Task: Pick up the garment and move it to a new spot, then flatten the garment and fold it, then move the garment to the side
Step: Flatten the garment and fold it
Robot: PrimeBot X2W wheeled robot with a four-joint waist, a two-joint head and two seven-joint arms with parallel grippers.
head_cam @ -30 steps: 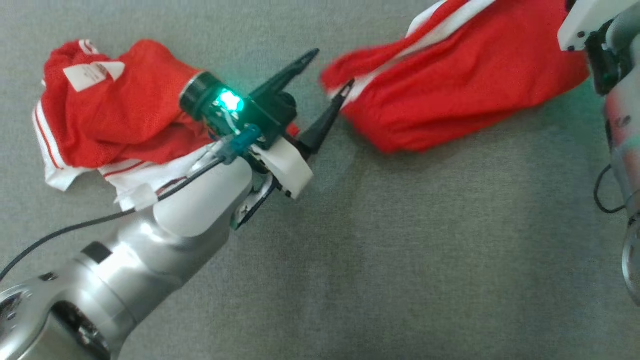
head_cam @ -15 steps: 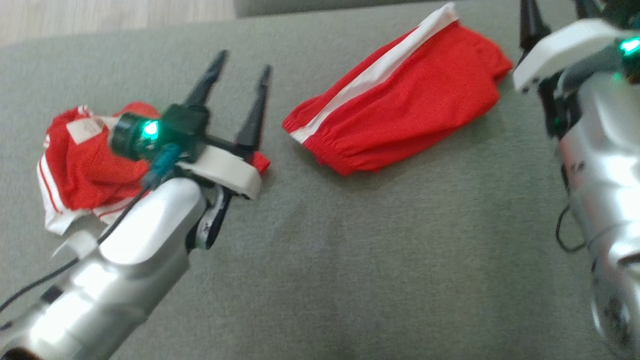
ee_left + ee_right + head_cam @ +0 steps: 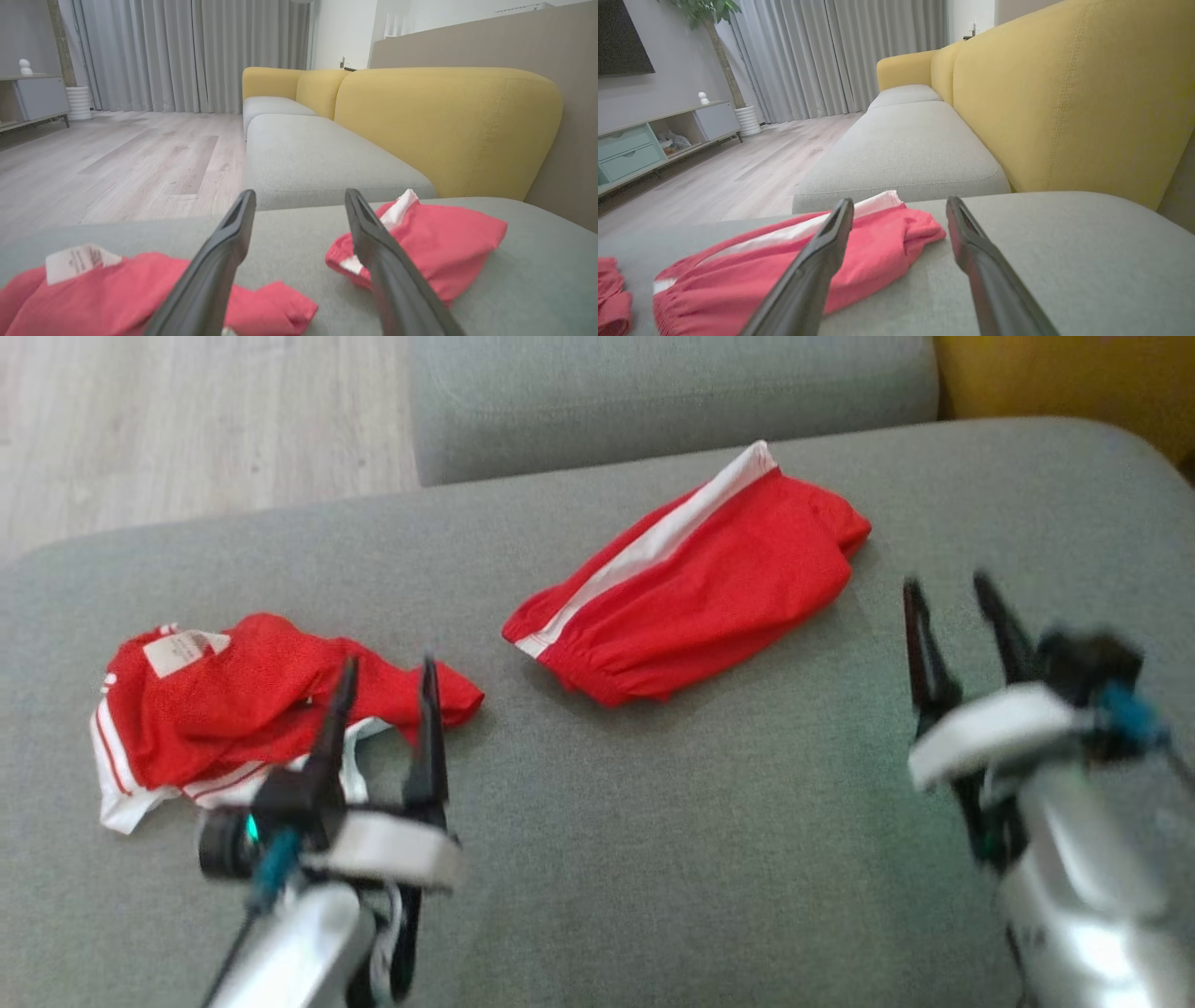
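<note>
A folded red garment (image 3: 691,588) with a white side stripe lies flat on the grey seat cushion (image 3: 653,859), towards its far side. A second red garment (image 3: 243,700), crumpled and with a white label showing, lies at the left. My left gripper (image 3: 390,667) hovers open just in front of the crumpled piece and holds nothing. My right gripper (image 3: 945,583) stands open and empty to the right of the folded piece. The left wrist view has the left gripper (image 3: 300,193) with the crumpled garment (image 3: 117,289) beneath and the folded one (image 3: 448,247) to the right. The right gripper (image 3: 901,201) points past the folded garment (image 3: 752,270).
Behind the cushion is another grey seat (image 3: 653,392), with a yellow backrest (image 3: 1064,373) to the right. Pale wood floor (image 3: 187,420) lies beyond the cushion's left edge. A low cabinet (image 3: 654,135) and curtains (image 3: 840,56) stand far off.
The head view has lifted and pulled back. Both arms have drawn back toward me, fingers staying open, the left one away from the folded garment. Both garments lie still.
</note>
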